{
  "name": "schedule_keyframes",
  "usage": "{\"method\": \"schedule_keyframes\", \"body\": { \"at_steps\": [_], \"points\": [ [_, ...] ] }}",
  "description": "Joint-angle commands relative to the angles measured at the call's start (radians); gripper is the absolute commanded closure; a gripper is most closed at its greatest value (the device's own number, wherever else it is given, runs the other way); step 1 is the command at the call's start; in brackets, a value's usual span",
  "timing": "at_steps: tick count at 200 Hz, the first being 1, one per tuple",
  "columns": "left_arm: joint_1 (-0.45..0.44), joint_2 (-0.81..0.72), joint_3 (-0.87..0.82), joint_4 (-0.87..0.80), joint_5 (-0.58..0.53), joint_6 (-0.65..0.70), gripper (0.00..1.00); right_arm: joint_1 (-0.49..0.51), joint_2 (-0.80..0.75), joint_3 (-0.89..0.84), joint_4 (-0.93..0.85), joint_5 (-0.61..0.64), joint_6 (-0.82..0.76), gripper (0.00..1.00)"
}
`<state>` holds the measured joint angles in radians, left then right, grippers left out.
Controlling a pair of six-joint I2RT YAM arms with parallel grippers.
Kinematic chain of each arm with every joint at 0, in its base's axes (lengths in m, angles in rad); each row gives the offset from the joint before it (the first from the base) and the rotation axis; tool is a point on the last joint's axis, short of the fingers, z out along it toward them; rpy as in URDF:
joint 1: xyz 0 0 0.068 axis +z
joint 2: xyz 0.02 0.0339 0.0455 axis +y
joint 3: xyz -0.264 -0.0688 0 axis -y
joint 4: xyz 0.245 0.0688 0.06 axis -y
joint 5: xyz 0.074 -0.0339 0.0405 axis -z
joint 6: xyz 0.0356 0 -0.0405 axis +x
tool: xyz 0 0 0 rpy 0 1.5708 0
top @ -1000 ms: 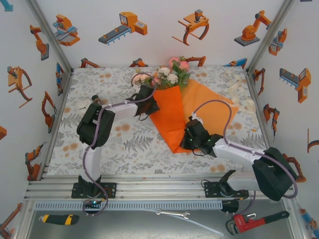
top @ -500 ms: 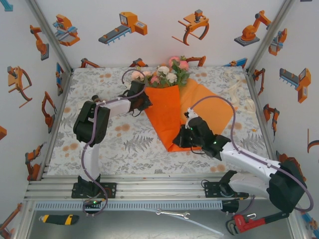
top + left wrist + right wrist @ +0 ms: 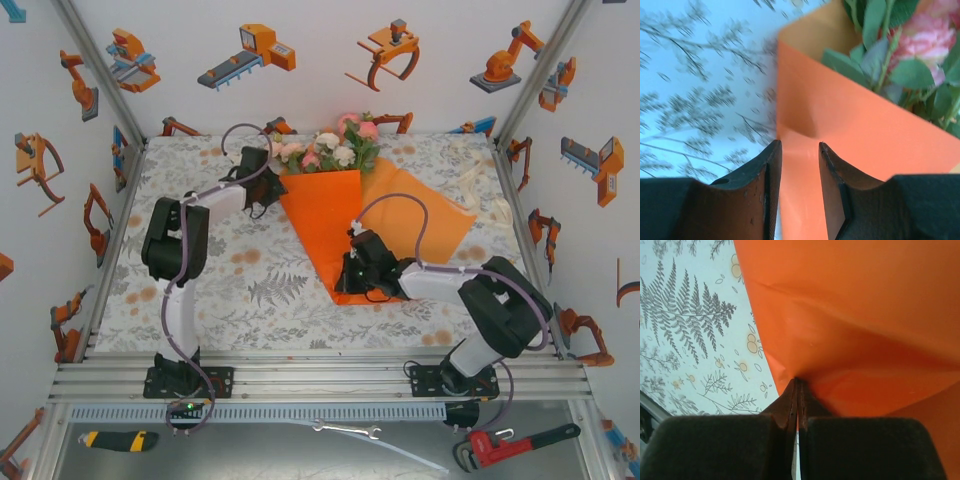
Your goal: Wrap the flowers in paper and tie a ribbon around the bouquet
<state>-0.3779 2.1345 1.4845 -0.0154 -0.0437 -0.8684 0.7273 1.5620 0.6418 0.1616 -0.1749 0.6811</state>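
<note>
The flowers (image 3: 335,150), pink and cream roses with green leaves, lie at the back of the table, their stems hidden under the folded orange paper (image 3: 325,225). The paper narrows to a point near the front; a flat part (image 3: 425,215) spreads to the right. My left gripper (image 3: 272,192) is open at the fold's upper left corner. In the left wrist view its fingertips (image 3: 799,144) stand apart over the paper's edge (image 3: 850,115), with roses (image 3: 935,35) beyond. My right gripper (image 3: 352,272) is shut on the paper's lower end, pinching the sheet (image 3: 855,315) at its tips (image 3: 797,381). The cream ribbon (image 3: 470,182) lies at the right.
The leaf-print tablecloth (image 3: 200,290) covers the table, with enclosure walls on three sides. A metal rail (image 3: 320,375) runs along the front. Below it lie a box cutter (image 3: 118,439), a spanner (image 3: 345,430) and a red pipe wrench (image 3: 510,445).
My left gripper has slid back and left to the fold's corner, and the folded flap has spread wider to the left. My right gripper has moved left with the paper's lower end.
</note>
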Motion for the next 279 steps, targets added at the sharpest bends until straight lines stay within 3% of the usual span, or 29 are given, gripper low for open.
{"method": "schedule_keyframes", "body": {
  "at_steps": [1,46,76,104,163,232,279],
  "points": [
    [0.016,0.046,0.039,-0.02,0.038,0.033,0.62,-0.007,0.009,-0.057,0.04,-0.026,-0.005,0.98],
    [0.053,0.052,0.102,-0.038,0.093,0.055,0.62,-0.008,-0.108,-0.122,0.078,-0.123,0.049,0.95],
    [0.047,-0.091,0.03,-0.019,0.117,0.062,0.61,-0.021,-0.253,-0.084,0.008,-0.029,0.031,0.93],
    [0.013,-0.252,-0.131,0.024,0.094,0.043,0.59,-0.103,-0.212,-0.045,-0.024,0.006,0.021,0.93],
    [-0.149,-0.446,-0.327,-0.048,0.014,0.066,0.59,-0.137,-0.043,-0.036,-0.003,-0.035,-0.021,0.93],
    [-0.329,-0.463,-0.449,-0.004,-0.02,0.019,0.58,-0.137,-0.245,-0.099,-0.019,-0.022,0.028,0.91],
    [-0.378,-0.411,-0.436,-0.013,-0.026,0.027,0.58,-0.148,-0.167,-0.157,0.008,-0.03,0.035,0.9]
  ]
}}
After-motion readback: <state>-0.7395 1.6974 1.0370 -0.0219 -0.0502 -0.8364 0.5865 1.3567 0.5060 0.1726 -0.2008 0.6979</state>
